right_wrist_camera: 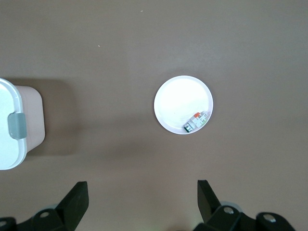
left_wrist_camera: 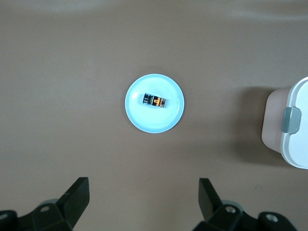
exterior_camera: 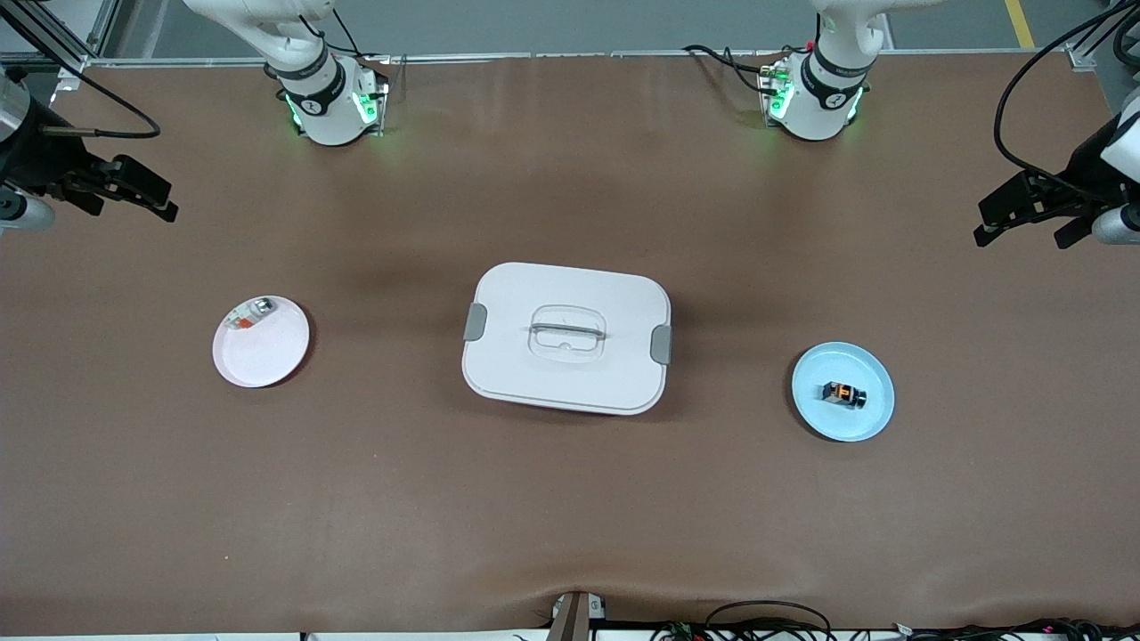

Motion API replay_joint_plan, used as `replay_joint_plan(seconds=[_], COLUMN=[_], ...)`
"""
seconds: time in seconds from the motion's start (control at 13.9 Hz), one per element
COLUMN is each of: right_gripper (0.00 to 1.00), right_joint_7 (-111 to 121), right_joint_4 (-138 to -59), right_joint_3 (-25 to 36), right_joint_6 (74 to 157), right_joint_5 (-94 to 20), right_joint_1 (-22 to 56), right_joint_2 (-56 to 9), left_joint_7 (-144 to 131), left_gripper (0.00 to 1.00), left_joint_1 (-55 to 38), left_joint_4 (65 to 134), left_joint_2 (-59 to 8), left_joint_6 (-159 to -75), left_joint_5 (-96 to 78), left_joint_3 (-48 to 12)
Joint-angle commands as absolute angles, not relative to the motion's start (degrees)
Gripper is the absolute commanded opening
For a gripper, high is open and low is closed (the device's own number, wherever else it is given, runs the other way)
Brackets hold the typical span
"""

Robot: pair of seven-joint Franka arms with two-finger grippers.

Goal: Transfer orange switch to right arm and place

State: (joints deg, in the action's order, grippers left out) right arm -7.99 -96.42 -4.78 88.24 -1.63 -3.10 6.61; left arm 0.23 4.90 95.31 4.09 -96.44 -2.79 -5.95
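The orange switch (exterior_camera: 843, 393), a tiny black block with an orange face, lies on a light blue plate (exterior_camera: 819, 418) toward the left arm's end of the table. In the left wrist view the switch (left_wrist_camera: 155, 101) rests in the middle of that plate (left_wrist_camera: 154, 124). My left gripper (exterior_camera: 1024, 233) hangs open over bare table at its own end, well apart from the plate, and nothing sits between its fingertips (left_wrist_camera: 143, 185). My right gripper (exterior_camera: 129, 206) hangs open over bare table at the right arm's end, also holding nothing (right_wrist_camera: 143, 187).
A white lidded box (exterior_camera: 534, 383) with grey clips stands mid-table. A white plate (exterior_camera: 263, 356) toward the right arm's end holds a small silvery part with a red-orange bit (exterior_camera: 249, 313). The right wrist view shows that plate (right_wrist_camera: 178, 101) and part (right_wrist_camera: 195, 121).
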Motion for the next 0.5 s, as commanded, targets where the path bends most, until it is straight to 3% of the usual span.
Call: replay_joint_plan(seconds=[0.0, 0.43], right_gripper=[1.00, 1.00], right_joint_7=[-7.6, -7.6], right_joint_4=[-97.4, -97.4], right_joint_3=[-4.6, -4.6], right_joint_6=[88.3, 88.2], right_joint_5=[-1.6, -1.6], right_joint_1=[-2.5, -2.3], right_joint_2=[8.0, 8.1], left_joint_7=[-0.3, -0.4], left_gripper=[1.00, 1.00], left_joint_1=[5.3, 5.4], left_joint_4=[94.0, 93.8], left_joint_2=[3.8, 3.7], left_joint_6=[-95.3, -95.4], left_joint_5=[-2.5, -2.5], left_joint_3=[-6.5, -6.4])
